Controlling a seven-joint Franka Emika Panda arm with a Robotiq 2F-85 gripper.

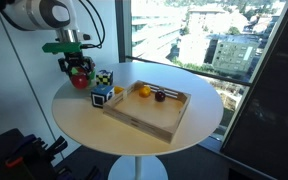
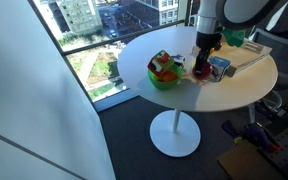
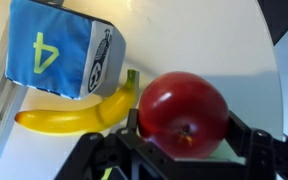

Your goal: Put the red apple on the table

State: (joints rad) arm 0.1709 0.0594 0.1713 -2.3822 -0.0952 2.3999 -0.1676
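My gripper (image 3: pixel 185 130) is shut on the red apple (image 3: pixel 182 108), a glossy round fruit held between both fingers. In both exterior views the gripper (image 1: pixel 78 68) (image 2: pixel 203 68) hangs low over the round cream-white table (image 1: pixel 84 125) (image 2: pixel 174 45), with the apple (image 1: pixel 79 72) (image 2: pixel 201 73) in it. The apple is outside the wooden tray (image 1: pixel 154 120), near the table's edge. I cannot tell whether the apple touches the tabletop (image 3: pixel 204 40).
A blue cube with a green 4 (image 3: pixel 59 55) (image 1: pixel 101 97) and a yellow banana (image 3: pixel 74 115) lie close beside the gripper. A green bowl (image 2: pixel 164 76) stands nearby. A checkered cube (image 1: pixel 105 78) sits next to the tray, which holds an orange-yellow fruit (image 1: pixel 142 91) and a dark fruit (image 1: pixel 160 96).
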